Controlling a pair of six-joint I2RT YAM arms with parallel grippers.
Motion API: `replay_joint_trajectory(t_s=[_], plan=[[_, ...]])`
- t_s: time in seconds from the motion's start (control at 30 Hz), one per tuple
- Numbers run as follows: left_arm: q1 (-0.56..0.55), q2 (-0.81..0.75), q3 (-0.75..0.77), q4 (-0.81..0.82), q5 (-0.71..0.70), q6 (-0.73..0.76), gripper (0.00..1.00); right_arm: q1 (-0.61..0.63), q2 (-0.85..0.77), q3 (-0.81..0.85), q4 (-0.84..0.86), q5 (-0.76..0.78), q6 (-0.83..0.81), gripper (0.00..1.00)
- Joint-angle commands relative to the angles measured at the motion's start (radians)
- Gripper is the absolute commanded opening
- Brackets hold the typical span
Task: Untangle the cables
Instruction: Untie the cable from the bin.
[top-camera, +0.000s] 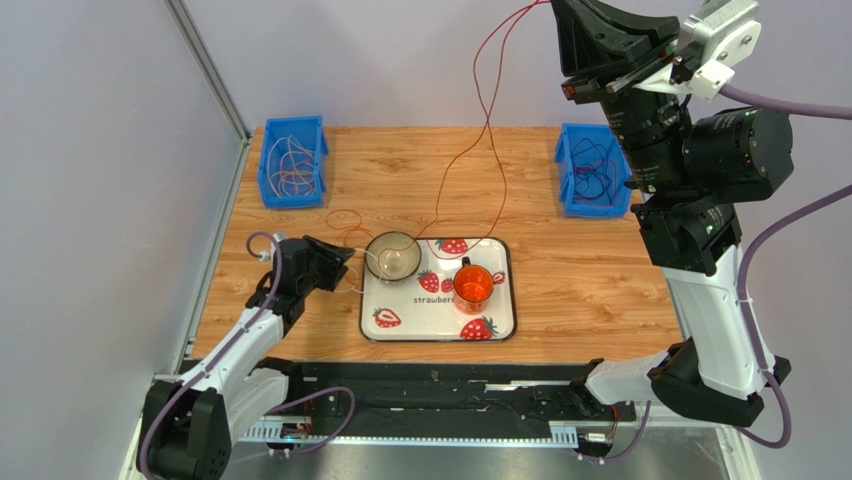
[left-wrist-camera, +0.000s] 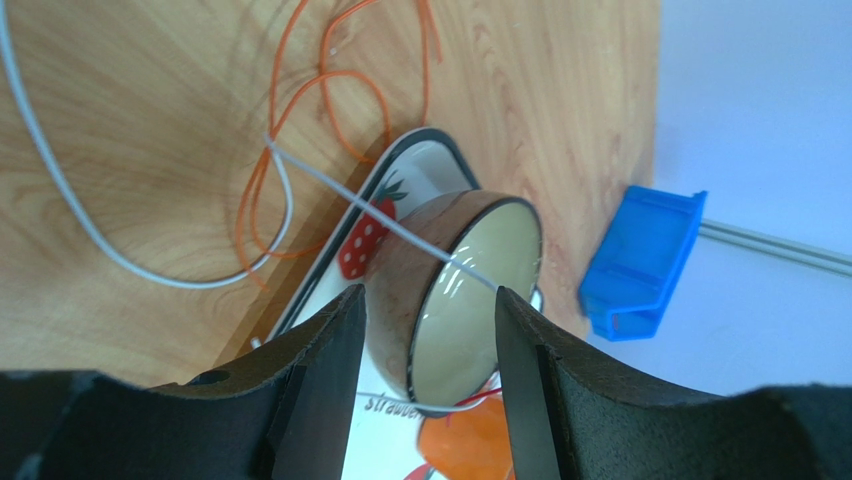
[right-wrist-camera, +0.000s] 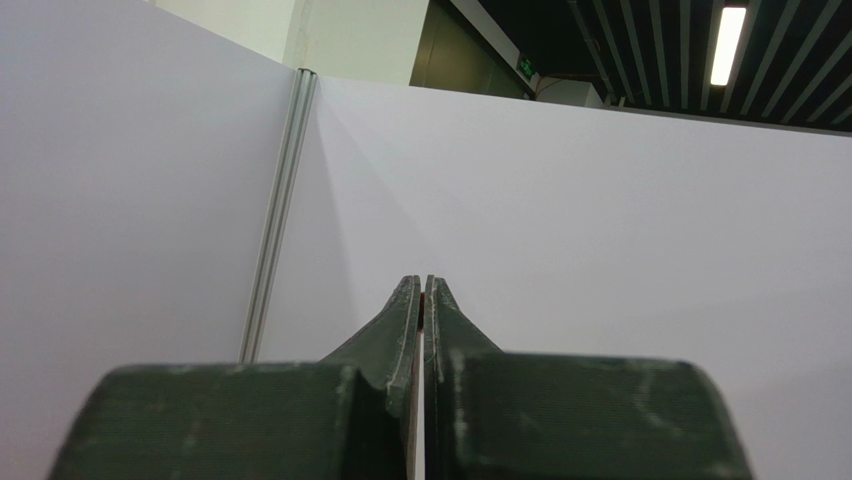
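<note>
At the far left of the table (top-camera: 590, 285), a blue bin (top-camera: 267, 165) is holding a bundle of pale cables (top-camera: 292, 165). Nearer to the arms, the left gripper (top-camera: 343, 262) is hovering low, its jaws standing apart, just beside the bowl (left-wrist-camera: 395, 290) on the strawberry tray (top-camera: 440, 325). An orange cable (left-wrist-camera: 300, 100) is lying in loops on the wood beside the tray. A white cable (left-wrist-camera: 60, 190) is crossing it and running over the bowl's rim. An orange cup (top-camera: 473, 285) is standing on the tray, to the right of the bowl. A red-brown cable (top-camera: 487, 130) is rising from near the bowl to the right gripper (right-wrist-camera: 422, 290), which is raised high and is pinching it with fingers pressed together. Below that gripper, a second blue bin (top-camera: 565, 180) is holding dark cables (top-camera: 595, 170).
</note>
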Motion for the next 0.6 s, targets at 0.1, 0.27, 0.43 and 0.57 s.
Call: replay_joint_trajectory(t_s=[0.1, 0.27, 0.43, 0.57], plan=[[0.001, -0.06, -0.042, 0.22, -0.028, -0.046, 0.58, -0.001, -0.017, -0.01, 0.025, 0.009, 0.013, 0.0], [0.001, -0.078, -0.07, 0.225, -0.055, -0.053, 0.59, 0.001, -0.025, -0.019, 0.027, 0.009, 0.013, 0.0], [0.001, 0.046, -0.07, 0.35, -0.006, -0.052, 0.58, -0.001, -0.036, -0.038, 0.039, 0.009, 0.018, 0.0], [0.001, 0.178, -0.045, 0.41, 0.048, -0.059, 0.57, -0.001, -0.039, -0.041, 0.039, 0.004, 0.024, 0.0]])
